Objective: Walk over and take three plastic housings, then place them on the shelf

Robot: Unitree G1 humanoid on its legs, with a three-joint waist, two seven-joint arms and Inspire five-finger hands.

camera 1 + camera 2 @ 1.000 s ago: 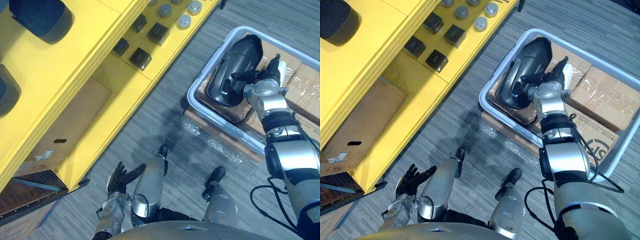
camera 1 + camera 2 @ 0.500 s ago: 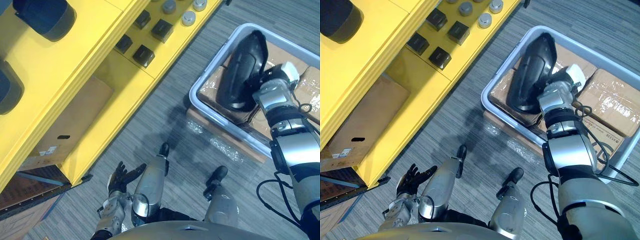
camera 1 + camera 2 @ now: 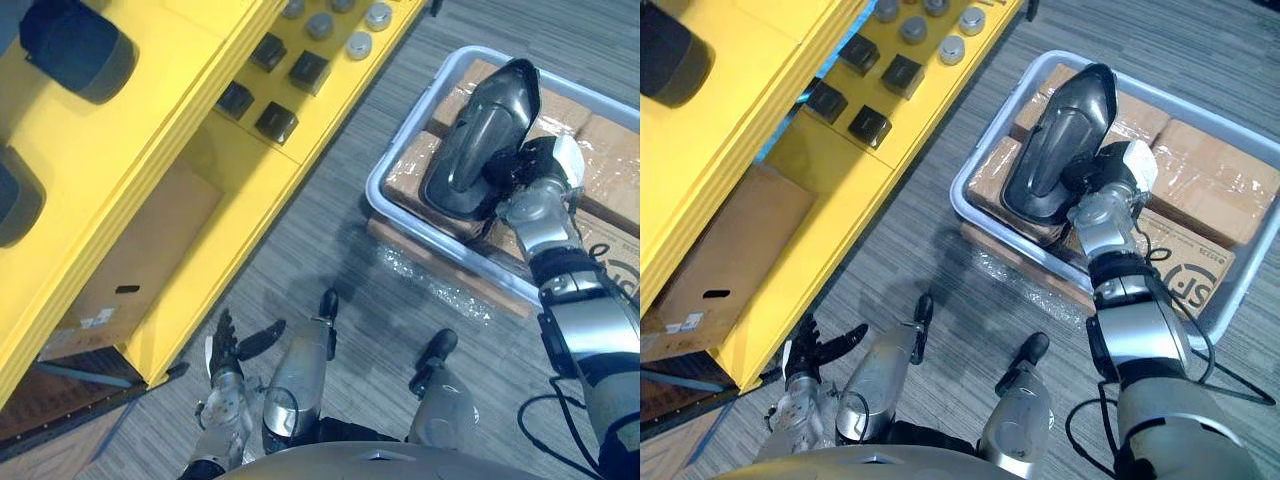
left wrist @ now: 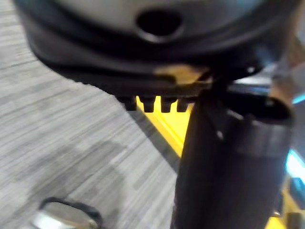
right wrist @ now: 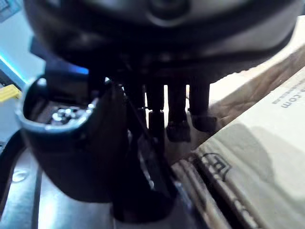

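Housing (image 3: 480, 140) has tilted over the box-filled bin (image 3: 374, 188), right hand (image 3: 522, 172) fingers gripping, left hand (image 3: 225, 350) fingers spread.

The shelf (image 3: 120, 140) stands left, small parts (image 3: 277, 122) on it, a cardboard box (image 3: 140, 255) beneath. To its right a bin (image 3: 375, 195) holds boxes (image 3: 1210, 180), the housing (image 3: 478, 140) over them in the right hand (image 3: 520, 175).

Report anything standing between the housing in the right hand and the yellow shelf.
Nothing visible does: the right hand grips the plastic housing at the grey bin, and carpet floor lies between it and the yellow shelf.
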